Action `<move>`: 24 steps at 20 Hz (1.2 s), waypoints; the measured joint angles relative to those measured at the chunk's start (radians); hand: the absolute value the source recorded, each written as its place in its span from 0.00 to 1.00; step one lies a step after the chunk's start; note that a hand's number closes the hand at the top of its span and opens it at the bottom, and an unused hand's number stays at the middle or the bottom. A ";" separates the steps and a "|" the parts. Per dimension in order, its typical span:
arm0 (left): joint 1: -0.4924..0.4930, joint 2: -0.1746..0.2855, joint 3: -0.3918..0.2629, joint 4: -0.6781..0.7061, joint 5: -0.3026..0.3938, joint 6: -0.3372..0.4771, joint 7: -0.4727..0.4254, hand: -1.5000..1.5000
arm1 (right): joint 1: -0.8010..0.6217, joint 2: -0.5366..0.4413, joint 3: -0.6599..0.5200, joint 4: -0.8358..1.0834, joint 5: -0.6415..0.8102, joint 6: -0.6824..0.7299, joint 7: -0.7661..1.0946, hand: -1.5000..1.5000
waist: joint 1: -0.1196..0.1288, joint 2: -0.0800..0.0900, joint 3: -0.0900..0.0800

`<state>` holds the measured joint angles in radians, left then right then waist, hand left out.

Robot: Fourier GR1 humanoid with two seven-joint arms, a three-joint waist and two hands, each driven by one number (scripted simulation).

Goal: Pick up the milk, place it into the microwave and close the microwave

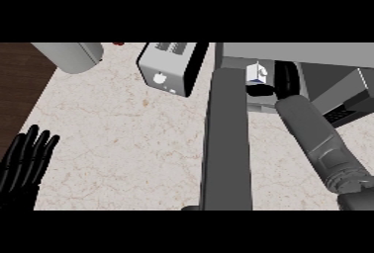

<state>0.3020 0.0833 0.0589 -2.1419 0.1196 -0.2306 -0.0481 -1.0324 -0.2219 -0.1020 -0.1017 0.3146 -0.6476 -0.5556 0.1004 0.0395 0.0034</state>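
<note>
Where the pale, marble-patterned desk (124, 143) meets the upper right of the head view, a grey microwave (292, 51) stands with its dark grey microwave door (226, 143) swung open, so that the door appears as a long slab running from the oven's front down towards the view's lower edge. A small white milk carton with a blue mark (256, 71) stands upright inside the microwave's cavity, just behind the hinge end of the door. The right grey forearm (321, 143) enters from the lower right corner and slants up to the oven's mouth, where the black right robot hand (257, 90) lies just below and beside the carton. Much of this robot hand is hidden by the forearm and the dark interior, so it cannot be told whether it grips the carton or is spread apart from it. The black left robot hand (25, 160) rests at the lower left edge over the desk's border, spread open and holding nothing. A silver toaster with a black side (169, 66) stands on the desk left of the microwave, and a light grey cylindrical vessel (70, 57) lies further left near the desk's top corner. A dark brown wooden surface (16, 89) shows beyond the desk's left edge.
</note>
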 measured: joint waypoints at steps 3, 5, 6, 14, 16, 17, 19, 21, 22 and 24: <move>0.007 0.001 -0.009 -0.017 -0.006 -0.001 0.014 0.00 | -0.003 0.018 0.000 0.008 0.003 0.010 -0.007 0.00 | -0.002 -0.002 0.000; 0.009 -0.001 -0.010 -0.009 -0.015 -0.002 0.003 0.00 | -0.003 0.018 -0.005 0.008 -0.001 0.019 -0.016 0.00 | -0.004 -0.002 0.000; 0.010 0.000 -0.011 -0.012 -0.019 -0.002 0.001 0.00 | -0.004 0.016 -0.009 0.007 -0.004 0.020 -0.019 0.00 | -0.005 -0.002 0.000; 0.024 -0.010 -0.029 -0.030 -0.041 -0.001 -0.003 0.00 | -0.013 0.019 -0.048 0.001 -0.031 -0.029 -0.019 0.00 | -0.011 -0.004 0.000; 0.030 -0.007 -0.027 -0.038 -0.037 -0.005 0.001 0.00 | -0.017 0.018 -0.056 -0.003 -0.037 -0.041 -0.020 0.00 | -0.013 -0.006 0.000; 0.039 -0.012 -0.031 -0.031 -0.047 -0.004 -0.011 0.00 | -0.014 0.017 -0.059 -0.006 -0.039 -0.046 -0.026 0.00 | -0.016 -0.007 0.000; 0.055 -0.012 -0.032 -0.033 -0.048 -0.010 -0.019 0.00 | -0.009 0.001 -0.068 -0.010 -0.045 -0.043 -0.037 0.00 | -0.018 -0.008 0.000; 0.047 -0.015 -0.037 -0.033 -0.052 -0.008 -0.016 0.00 | -0.003 -0.016 -0.079 -0.014 -0.053 -0.037 -0.052 0.00 | -0.019 -0.007 0.000; 0.057 -0.019 -0.046 -0.041 -0.062 -0.007 -0.018 0.00 | -0.005 -0.020 -0.081 -0.016 -0.053 -0.041 -0.054 0.00 | -0.021 -0.008 0.000; 0.057 -0.031 -0.061 -0.040 -0.076 0.001 -0.015 0.00 | 0.001 -0.024 -0.092 -0.023 -0.060 -0.050 -0.069 0.00 | -0.025 -0.009 0.000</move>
<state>0.3590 0.0526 -0.0016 -2.1816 0.0435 -0.2294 -0.0636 -1.0312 -0.2457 -0.1936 -0.1244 0.2541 -0.6977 -0.6246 0.0755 0.0301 0.0033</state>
